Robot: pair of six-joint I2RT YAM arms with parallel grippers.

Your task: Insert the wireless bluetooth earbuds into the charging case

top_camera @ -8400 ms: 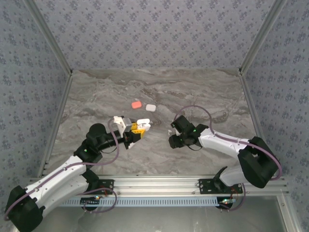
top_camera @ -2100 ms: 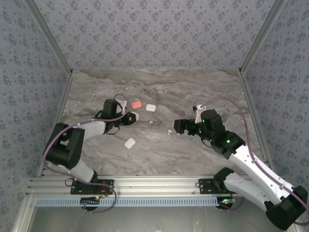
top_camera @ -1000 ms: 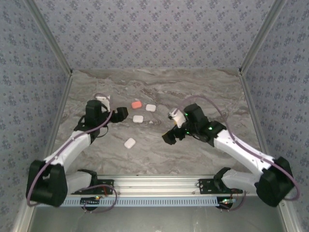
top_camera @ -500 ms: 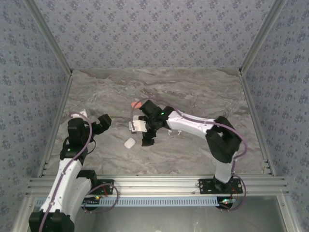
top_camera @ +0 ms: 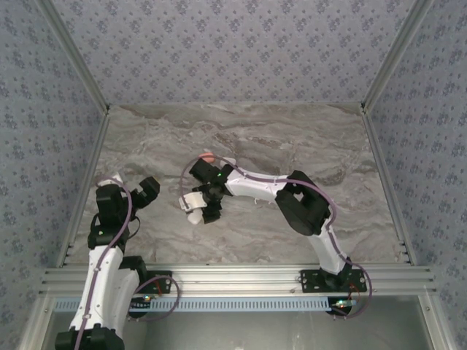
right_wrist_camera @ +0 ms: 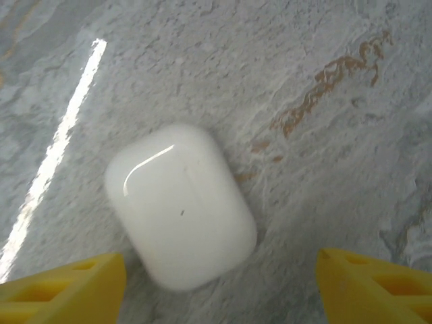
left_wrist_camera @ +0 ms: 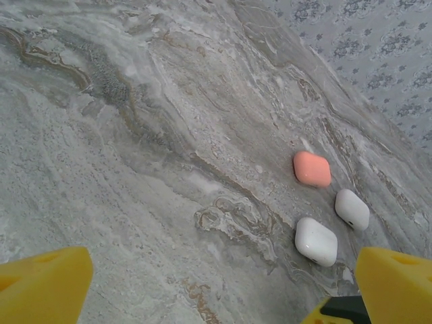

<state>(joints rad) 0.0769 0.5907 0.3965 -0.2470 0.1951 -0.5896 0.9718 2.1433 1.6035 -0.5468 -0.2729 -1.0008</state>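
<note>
A white charging case (right_wrist_camera: 181, 202) lies lid-shut on the marble, just ahead of my right gripper (right_wrist_camera: 219, 290). That gripper is open and its yellow fingertips (right_wrist_camera: 64, 287) stand apart from the case on both sides. From above, the right gripper (top_camera: 203, 211) hovers over this case (top_camera: 195, 216) at the table's left-middle. My left gripper (top_camera: 148, 189) is open and holds nothing, off to the left. Its wrist view shows a coral case (left_wrist_camera: 312, 169) and two white cases (left_wrist_camera: 352, 208) (left_wrist_camera: 316, 241). The earbuds are hidden or too small to make out.
The coral case (top_camera: 206, 155) peeks out behind the right arm, which stretches across the middle of the marble table (top_camera: 321, 146). Patterned walls and metal rails close in the sides and back.
My right arm swung left across the table and came down over the near white case, its jaws narrowing. My left arm drew back to the left with its gripper wide.
</note>
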